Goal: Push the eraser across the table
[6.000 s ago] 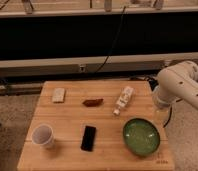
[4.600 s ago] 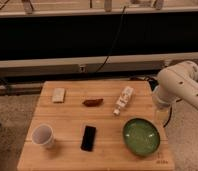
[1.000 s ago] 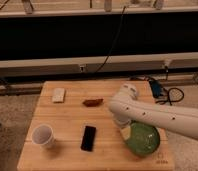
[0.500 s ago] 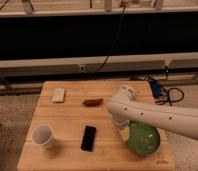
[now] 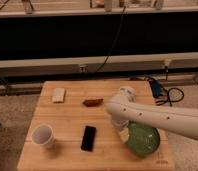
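The eraser [image 5: 88,138], a flat black block, lies on the light-wood table [image 5: 67,120] near the front, left of centre. My white arm reaches in from the right over the table. Its end, with the gripper [image 5: 120,124], hangs above the table's middle right, to the right of the eraser and a little behind it, apart from it. The gripper is mostly hidden under the arm.
A white cup [image 5: 42,135] stands at the front left. A small beige block [image 5: 58,94] lies at the back left, a reddish-brown item [image 5: 92,102] at the back centre. A green bowl [image 5: 142,140] sits at the front right, partly under the arm.
The arm has swung in from the right side of the table to over its middle right, creeping a little further left in the last half second. The objects have not moved.
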Motion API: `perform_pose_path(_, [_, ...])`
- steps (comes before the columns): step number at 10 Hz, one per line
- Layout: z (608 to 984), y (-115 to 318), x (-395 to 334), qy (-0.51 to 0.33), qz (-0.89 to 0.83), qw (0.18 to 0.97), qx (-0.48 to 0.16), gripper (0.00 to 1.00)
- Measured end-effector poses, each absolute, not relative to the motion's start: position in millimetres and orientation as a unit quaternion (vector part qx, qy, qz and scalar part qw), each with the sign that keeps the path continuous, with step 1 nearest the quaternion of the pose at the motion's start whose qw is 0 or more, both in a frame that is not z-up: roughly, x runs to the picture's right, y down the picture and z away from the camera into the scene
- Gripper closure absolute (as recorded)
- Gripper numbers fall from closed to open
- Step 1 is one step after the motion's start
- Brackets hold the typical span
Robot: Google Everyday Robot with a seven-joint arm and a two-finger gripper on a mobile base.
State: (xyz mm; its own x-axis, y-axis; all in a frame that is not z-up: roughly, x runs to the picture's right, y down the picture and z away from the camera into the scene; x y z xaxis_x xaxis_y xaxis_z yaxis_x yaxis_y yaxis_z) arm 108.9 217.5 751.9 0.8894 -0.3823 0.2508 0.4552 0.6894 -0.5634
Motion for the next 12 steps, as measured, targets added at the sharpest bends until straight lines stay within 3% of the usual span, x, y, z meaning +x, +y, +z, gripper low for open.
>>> perform_pose_path(10, [763.4, 235.9, 105.8, -0.072, -0.254, 0.905, -0.334, 0.20])
perform_pose_path(12, [765.6, 238.3, 105.5, -0.076, -0.259, 0.903, -0.335, 0.25])
